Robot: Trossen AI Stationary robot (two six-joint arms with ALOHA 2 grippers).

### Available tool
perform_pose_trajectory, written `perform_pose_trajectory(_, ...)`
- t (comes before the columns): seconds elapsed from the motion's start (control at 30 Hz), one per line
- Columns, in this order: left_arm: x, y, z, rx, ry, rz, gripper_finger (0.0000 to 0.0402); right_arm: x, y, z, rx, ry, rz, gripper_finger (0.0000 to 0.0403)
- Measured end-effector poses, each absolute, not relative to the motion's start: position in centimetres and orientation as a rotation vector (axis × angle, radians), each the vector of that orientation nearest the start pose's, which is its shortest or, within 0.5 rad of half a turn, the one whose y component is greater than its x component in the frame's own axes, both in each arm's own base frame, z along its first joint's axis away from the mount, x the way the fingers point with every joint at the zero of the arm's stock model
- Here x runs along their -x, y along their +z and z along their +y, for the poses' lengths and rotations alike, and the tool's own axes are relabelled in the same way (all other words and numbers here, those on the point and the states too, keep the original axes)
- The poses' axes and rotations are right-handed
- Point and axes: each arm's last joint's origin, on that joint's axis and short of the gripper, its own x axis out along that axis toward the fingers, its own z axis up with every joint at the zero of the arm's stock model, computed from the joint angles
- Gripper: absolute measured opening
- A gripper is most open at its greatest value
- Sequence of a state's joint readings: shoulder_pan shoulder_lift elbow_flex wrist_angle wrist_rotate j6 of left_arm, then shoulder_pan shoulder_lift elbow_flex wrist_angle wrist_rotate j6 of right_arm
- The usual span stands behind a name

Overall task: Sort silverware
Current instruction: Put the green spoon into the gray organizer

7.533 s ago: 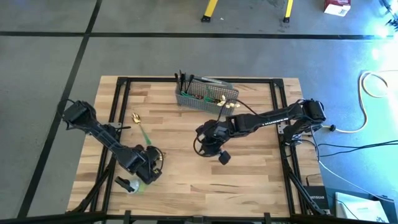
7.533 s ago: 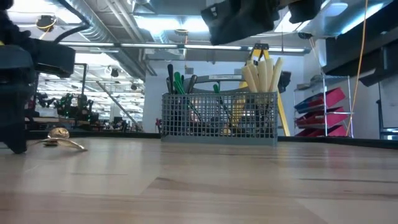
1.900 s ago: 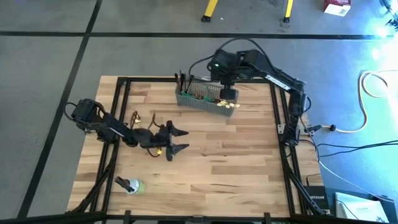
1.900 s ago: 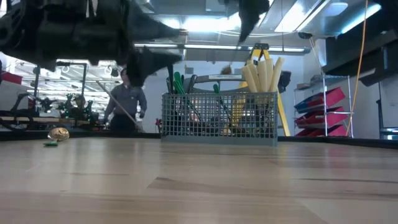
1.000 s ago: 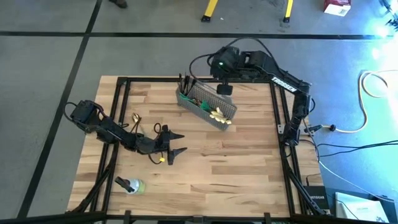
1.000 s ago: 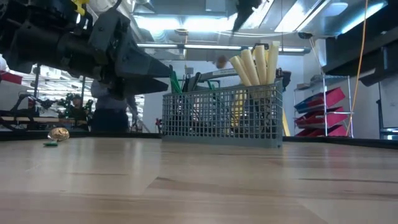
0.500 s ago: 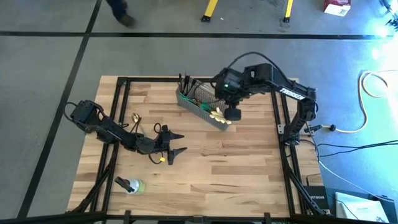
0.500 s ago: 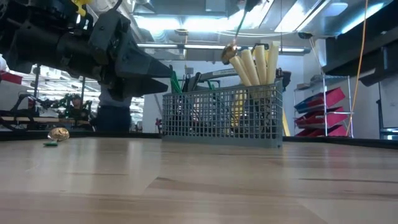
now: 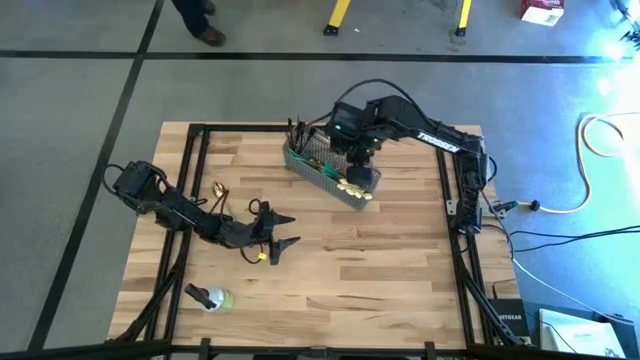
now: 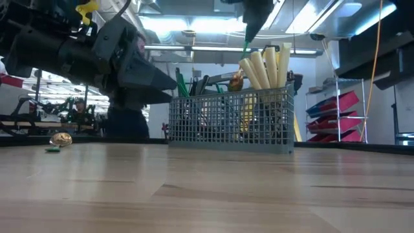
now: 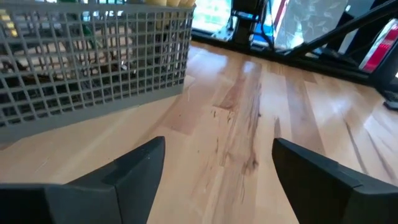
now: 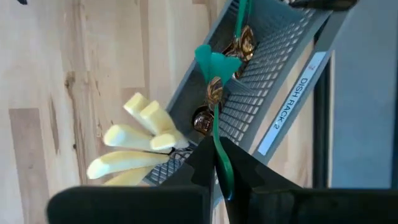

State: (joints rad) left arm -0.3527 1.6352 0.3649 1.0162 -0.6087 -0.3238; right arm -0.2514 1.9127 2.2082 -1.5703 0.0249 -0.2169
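Right arm holds a gold spoon by its green tape over the mesh basket; left arm waits low over the worktop

Nearest, on the front left of the worktop (image 9: 400, 290), lies a small green and pale object (image 9: 209, 297); just beyond it the left gripper (image 9: 285, 231) hangs low with its fingers (image 11: 134, 168) spread wide and nothing between them, and a gold spoon (image 9: 219, 189) with a green tape strip (image 10: 52, 149) lies on the wood beside that arm. Farther back, the grey mesh basket (image 9: 327, 172) sits skewed on the worktop, with cream-handled knives (image 10: 266, 66) standing in one end, dark forks (image 9: 296, 130) in the other and gold spoons (image 12: 204, 119) inside. Above it the right gripper (image 9: 361, 163) has its fingers (image 12: 202, 163) pinched on the green tape (image 12: 219, 152) of a hanging spoon (image 12: 215, 91), bowl at the basket's rim. A person's feet (image 9: 198, 20) show on the floor beyond
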Motion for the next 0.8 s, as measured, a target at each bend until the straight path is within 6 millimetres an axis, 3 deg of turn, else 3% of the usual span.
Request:
perform_pose_trajectory(0.3,-24.5,12.4,-7.2,0.202,0.297,0.211,0.0282,-34.7,37.1,-12.3,-0.111,-0.037,1.300,0.0000)
perform_pose_trajectory(0.8,-24.4,12.4,-7.2,0.209,0.302,0.214,0.0282,-34.5,32.0,-12.6,-0.087,-0.021,1.517,0.0017)
